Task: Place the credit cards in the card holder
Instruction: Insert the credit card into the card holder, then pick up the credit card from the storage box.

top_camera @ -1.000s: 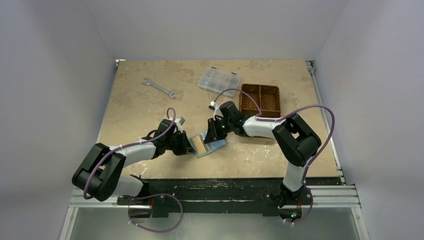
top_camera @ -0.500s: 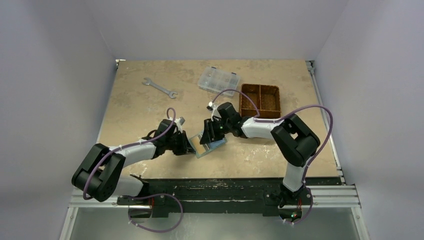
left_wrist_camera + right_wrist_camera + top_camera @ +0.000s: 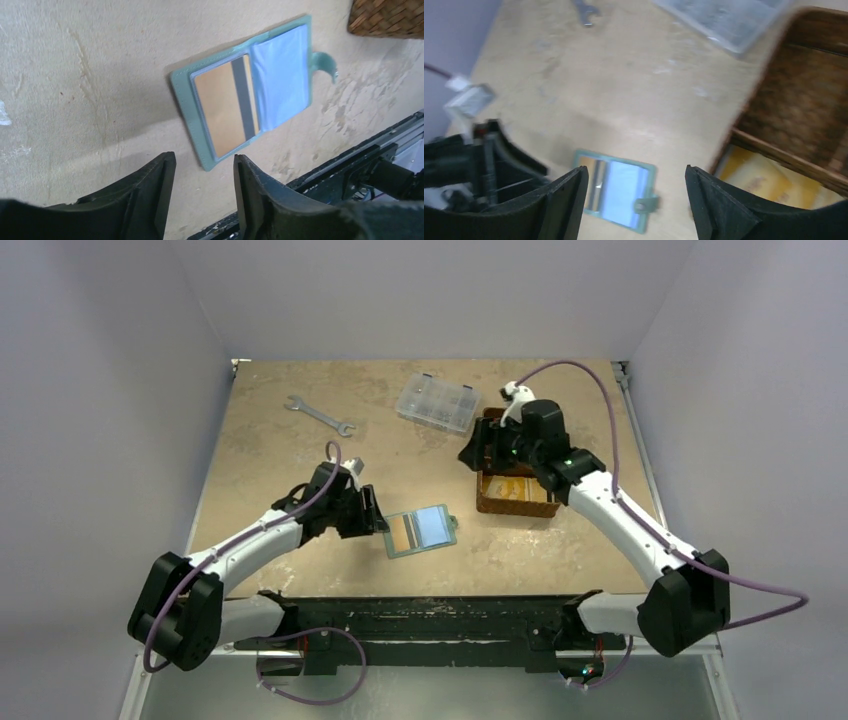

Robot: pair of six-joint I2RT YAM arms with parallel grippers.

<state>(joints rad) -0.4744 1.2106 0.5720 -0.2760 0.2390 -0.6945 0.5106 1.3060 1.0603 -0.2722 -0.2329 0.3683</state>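
Observation:
The card holder [image 3: 420, 532] lies flat and open on the table, sage-green with pale blue clear pockets [image 3: 280, 75]. An orange-gold credit card [image 3: 222, 115] with a grey stripe sits in its left pocket. My left gripper [image 3: 377, 513] stands open just left of the holder, touching nothing; its fingertips [image 3: 165, 165] are a short way off the holder's edge. My right gripper [image 3: 478, 455] hangs open and empty over the brown basket's left side. More orange-gold credit cards [image 3: 764, 180] lie in the basket's near compartment [image 3: 515, 490].
The brown woven divided basket [image 3: 515, 508] stands right of the holder. A clear plastic compartment box [image 3: 437, 402] and a wrench [image 3: 320, 415] lie toward the back. The black rail [image 3: 350, 160] of the table's front edge runs close to the holder.
My right arm swung away from the card holder to above the basket, opening wide. My left gripper let go of the holder's left edge and drew back. The holder now lies flat.

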